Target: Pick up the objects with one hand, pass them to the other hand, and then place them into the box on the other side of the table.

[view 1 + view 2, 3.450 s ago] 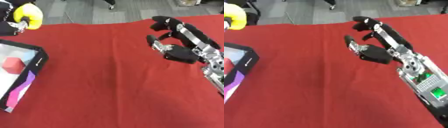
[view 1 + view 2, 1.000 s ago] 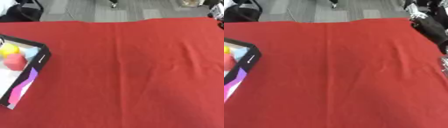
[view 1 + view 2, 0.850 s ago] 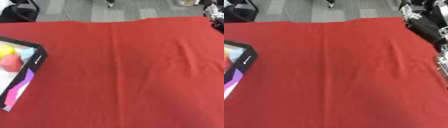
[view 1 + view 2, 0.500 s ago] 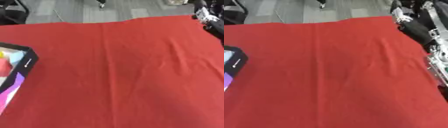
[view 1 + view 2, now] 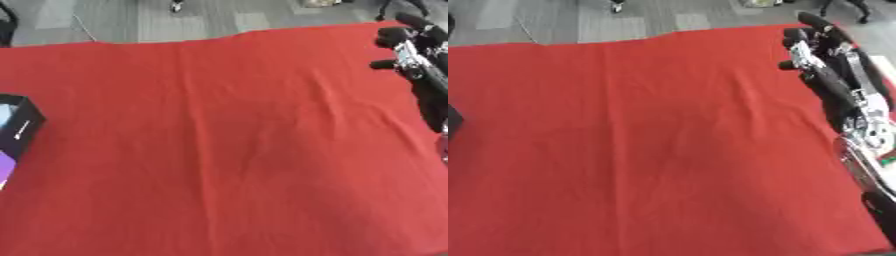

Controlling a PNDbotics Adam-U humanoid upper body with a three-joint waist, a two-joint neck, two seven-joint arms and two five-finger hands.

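We see our right hand (image 5: pixel 826 55) over the far right edge of the red cloth (image 5: pixel 236 145), fingers apart and empty, the box (image 5: pixel 16 131) at the left edge.

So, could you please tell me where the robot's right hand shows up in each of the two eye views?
Left eye view: the right robot hand sits at the upper right edge, partly cut off.
Right eye view: it lies further in from the right edge, near the top, with the forearm trailing down the right side.
Shared landmark: the far right corner of the red tablecloth, just beside the hand.
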